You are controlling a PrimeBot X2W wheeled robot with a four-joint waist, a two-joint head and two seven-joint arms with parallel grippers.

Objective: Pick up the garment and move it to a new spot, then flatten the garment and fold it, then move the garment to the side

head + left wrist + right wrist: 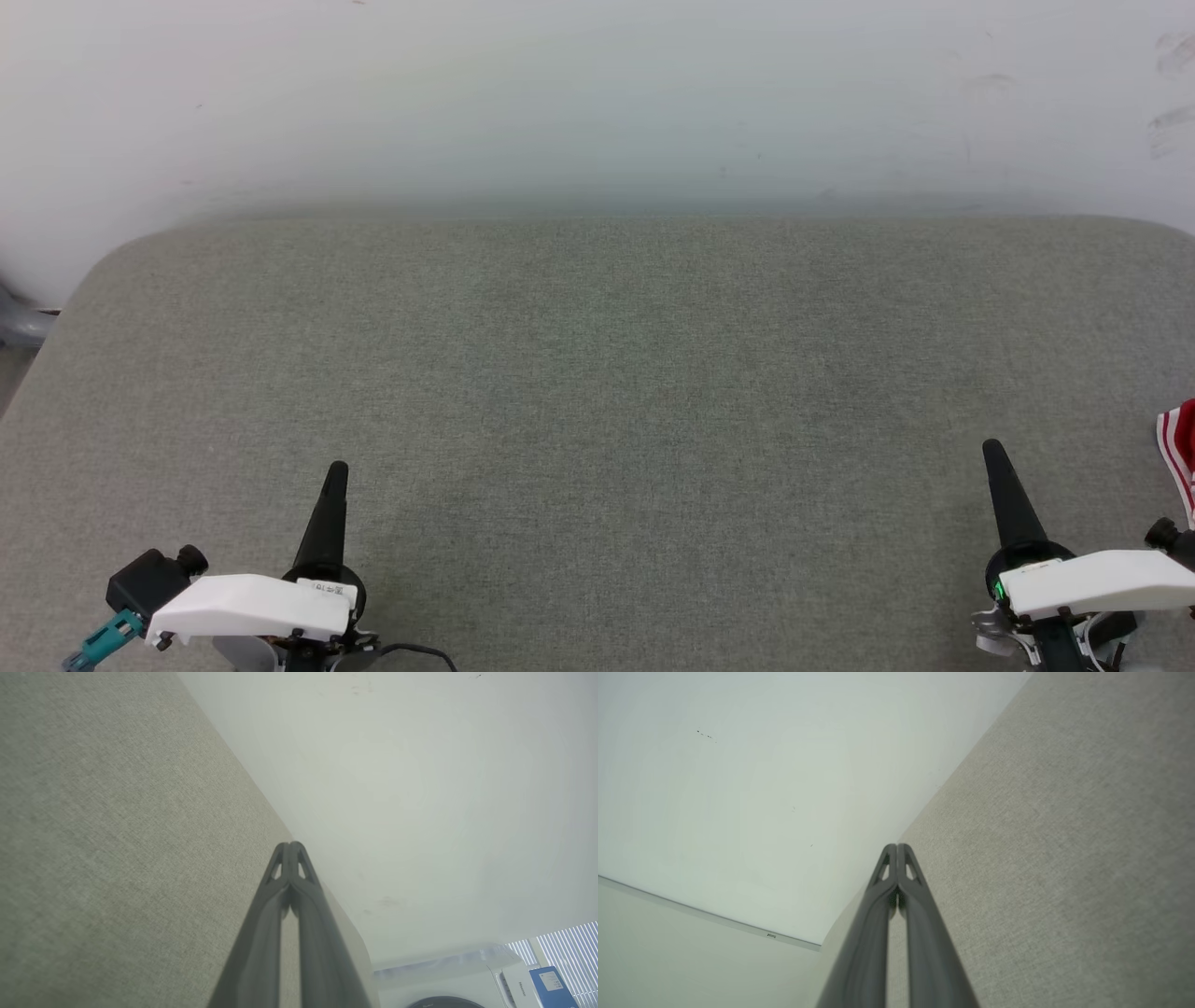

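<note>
Seemingly the garment point(1178, 448) is lying right of the closed right end effector point(993, 455), far from the closed left end effector point(336, 469).

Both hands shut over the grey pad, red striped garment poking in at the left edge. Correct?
No: the garment pokes in at the right edge, near the right hand, per the head view. Left hand and right hand are shut over the grey pad, as stated.

We see soft, even, bright light and hardly any shadow; the wall point(597, 93) looks hazy, and the wrist views blur the dark fingers point(257, 952) up close.
</note>
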